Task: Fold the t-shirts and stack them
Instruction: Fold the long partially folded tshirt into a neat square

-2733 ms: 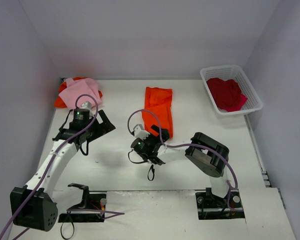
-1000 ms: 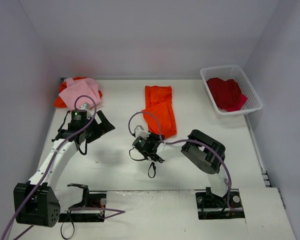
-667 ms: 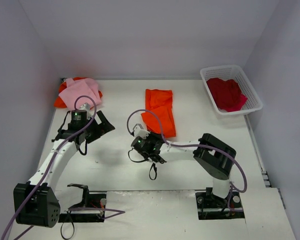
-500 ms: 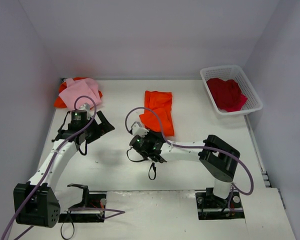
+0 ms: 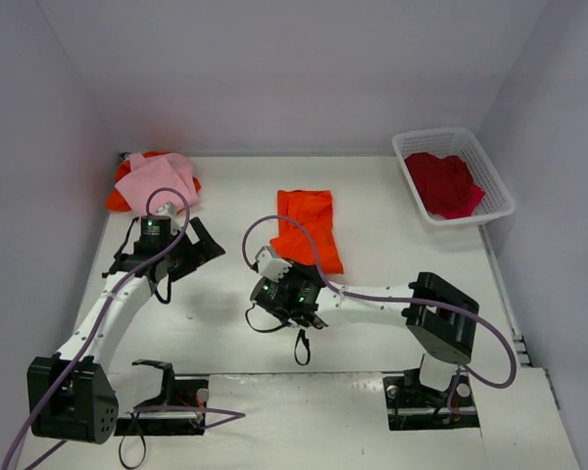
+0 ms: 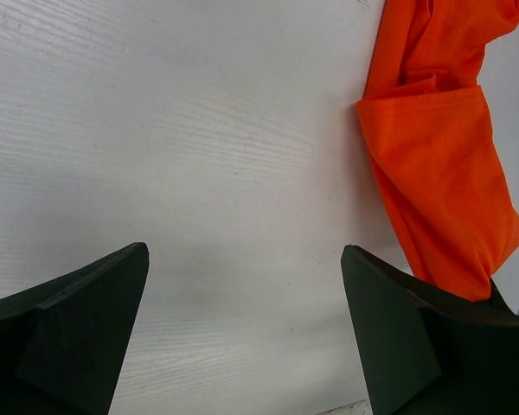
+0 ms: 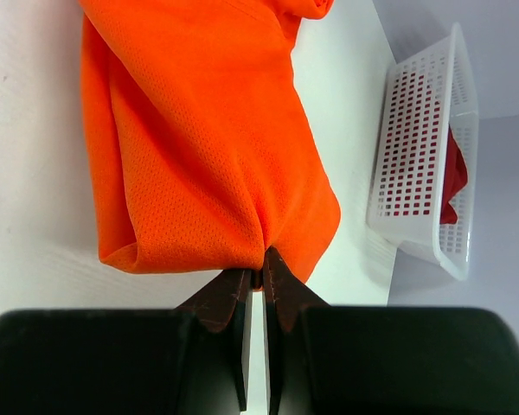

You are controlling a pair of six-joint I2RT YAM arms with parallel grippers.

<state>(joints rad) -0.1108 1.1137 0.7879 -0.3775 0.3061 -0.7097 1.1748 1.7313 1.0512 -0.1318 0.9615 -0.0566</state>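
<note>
Clamping the near hem of the orange shirt in the right end effector. Lies well left of the basket, long axis running straight away from that grip. Farther left, holding the left end effector spread wide, empty.

far-L orange tee mostly under pink tee, crimson tee pt hid by basket

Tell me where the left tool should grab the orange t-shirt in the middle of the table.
Probably its left long edge, approached from the left. The orange t-shirt is a narrow folded strip, that edge faces the open left tool across bare table, and the right tool has the near end pinched.
</note>
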